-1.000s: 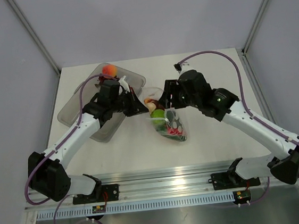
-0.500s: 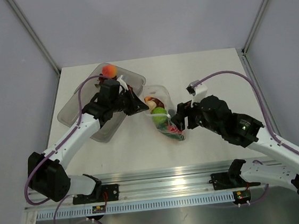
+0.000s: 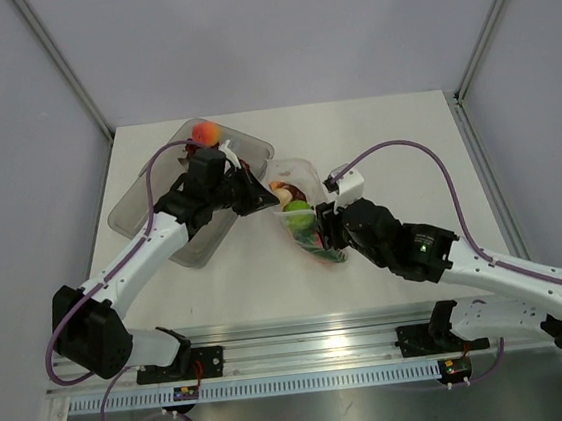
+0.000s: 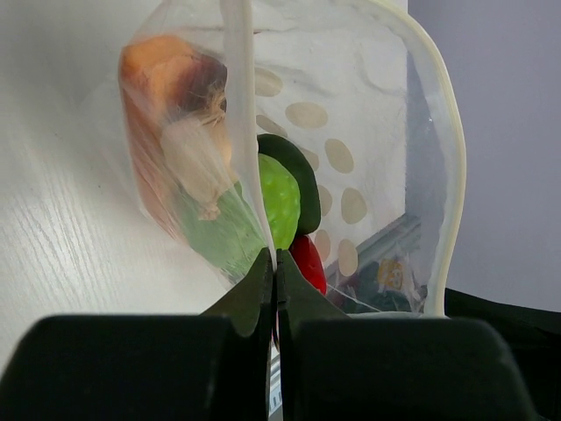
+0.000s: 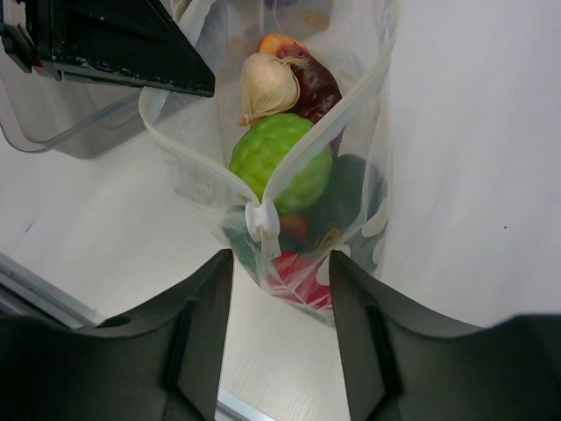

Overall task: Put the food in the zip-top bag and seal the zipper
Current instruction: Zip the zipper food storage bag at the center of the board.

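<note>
The zip-top bag (image 3: 309,223) lies at the table's middle, spotted and clear, its mouth gaping. Inside, the right wrist view shows a light-green lime (image 5: 280,162), a pale garlic-like piece (image 5: 267,83), dark-red food (image 5: 317,83) and a red chili (image 5: 302,274). The zipper (image 5: 188,162) runs down to a white slider (image 5: 260,219). My left gripper (image 4: 273,263) is shut on the bag's edge (image 4: 238,105) and shows in the top view (image 3: 265,200). My right gripper (image 5: 280,261) is open, its jaws either side of the zipper's slider. A peach (image 3: 205,132) sits at the tray's far end.
The clear grey tray (image 3: 140,205) lies left of the bag, under my left arm. Its corner shows in the right wrist view (image 5: 61,123). The metal rail (image 3: 304,334) runs along the table's near edge.
My right arm swung from the bag's far right side to the zipper's slider, the gripper now open around it. My left gripper stayed put on the bag.
</note>
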Robot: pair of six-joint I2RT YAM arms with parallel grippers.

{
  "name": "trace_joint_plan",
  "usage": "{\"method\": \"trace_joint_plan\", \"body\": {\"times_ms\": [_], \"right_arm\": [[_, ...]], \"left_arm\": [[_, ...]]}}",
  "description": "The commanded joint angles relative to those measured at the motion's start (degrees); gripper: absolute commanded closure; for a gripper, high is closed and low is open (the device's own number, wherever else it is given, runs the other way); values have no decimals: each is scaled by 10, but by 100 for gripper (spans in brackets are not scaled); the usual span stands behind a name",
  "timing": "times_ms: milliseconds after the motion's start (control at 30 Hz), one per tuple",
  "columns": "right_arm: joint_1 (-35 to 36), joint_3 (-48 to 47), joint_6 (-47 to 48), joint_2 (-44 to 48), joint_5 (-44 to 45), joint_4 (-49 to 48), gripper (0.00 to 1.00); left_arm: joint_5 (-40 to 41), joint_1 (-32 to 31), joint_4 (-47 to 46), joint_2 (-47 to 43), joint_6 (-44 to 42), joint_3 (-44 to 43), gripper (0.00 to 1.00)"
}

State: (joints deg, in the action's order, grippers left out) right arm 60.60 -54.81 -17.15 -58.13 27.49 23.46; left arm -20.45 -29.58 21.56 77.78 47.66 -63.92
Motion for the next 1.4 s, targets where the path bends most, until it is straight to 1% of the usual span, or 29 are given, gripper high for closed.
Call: {"method": "trace_joint_plan", "body": {"times_ms": [0,67,100,167,267,300,333,367,433,467,500,533,567,600,633,667,700,733,767,800,867,933,967,1033,1067,1167,1267,1300,1367], "right_arm": [[5,1,-8,-18,41,-75,50],[6,1,-11,-30,34,-89,55],[5,2,-16,-31,31,-91,59],[5,7,-17,-34,27,-100,62],[5,10,-19,-36,27,-108,76],[6,13,-20,-35,29,-109,83],[5,15,-18,-34,30,-110,86],[5,16,-17,-32,30,-111,89],[5,21,-11,-28,27,-111,91],[5,21,-2,-28,20,-110,92],[5,20,3,-25,16,-104,94],[4,19,6,-25,16,-98,100],[5,21,18,-23,11,-96,100],[5,23,26,-16,9,-95,100],[5,33,35,-9,4,-99,100],[5,42,58,-2,-10,-105,100],[4,52,66,19,-16,-123,100],[5,72,73,29,-18,-133,100],[4,83,86,41,-23,-142,100],[2,94,89,58,-25,-152,100],[-7,100,97,72,-43,-151,100],[-10,104,103,85,-52,-152,100],[-12,104,111,87,-60,-152,100],[-11,106,121,93,-70,-151,100],[-12,105,125,93,-73,-150,100],[-13,106,135,100,-77,-147,100],[-13,112,143,111,-81,-148,100],[-12,116,146,119,-82,-150,100],[-12,122,153,129,-92,-154,100]], "left_arm": [[17,-4,-10,-5,-2,-24,100],[18,-4,-11,-6,-1,-23,100],[18,-4,-13,-6,2,-21,100],[16,-5,-16,-5,7,-20,100],[15,-5,-20,-7,8,-18,100],[14,-5,-20,-12,9,-16,100],[14,-5,-21,-14,9,-16,100],[14,-5,-22,-16,5,-15,97],[4,-5,-18,-19,-11,-25,81],[7,-3,14,-18,-46,-36,69],[26,-1,39,-18,-69,-53,50],[38,1,64,-20,-92,-85,39],[51,9,99,-25,-137,-98,30],[50,15,105,-30,-162,-105,11],[28,22,106,-36,-189,-112,10],[-5,35,113,-39,-251,-137,10],[-66,37,125,-35,-281,-153,10],[-92,37,138,-32,-313,-174,11],[-120,37,160,-26,-369,-196,13],[-165,37,163,-26,-388,-203,14],[-194,33,158,-29,-435,-205,20],[-205,28,142,-43,-460,-188,23],[-212,25,115,-49,-487,-177,29],[-236,24,83,-72,-505,-148,32],[-248,23,47,-82,-522,-136,32],[-288,22,-22,-112,-551,-102,28],[-335,14,-37,-106,-574,-106,27],[-370,12,-32,-99,-585,-111,29],[-383,-7,-37,-81,-608,-116,31]]}}
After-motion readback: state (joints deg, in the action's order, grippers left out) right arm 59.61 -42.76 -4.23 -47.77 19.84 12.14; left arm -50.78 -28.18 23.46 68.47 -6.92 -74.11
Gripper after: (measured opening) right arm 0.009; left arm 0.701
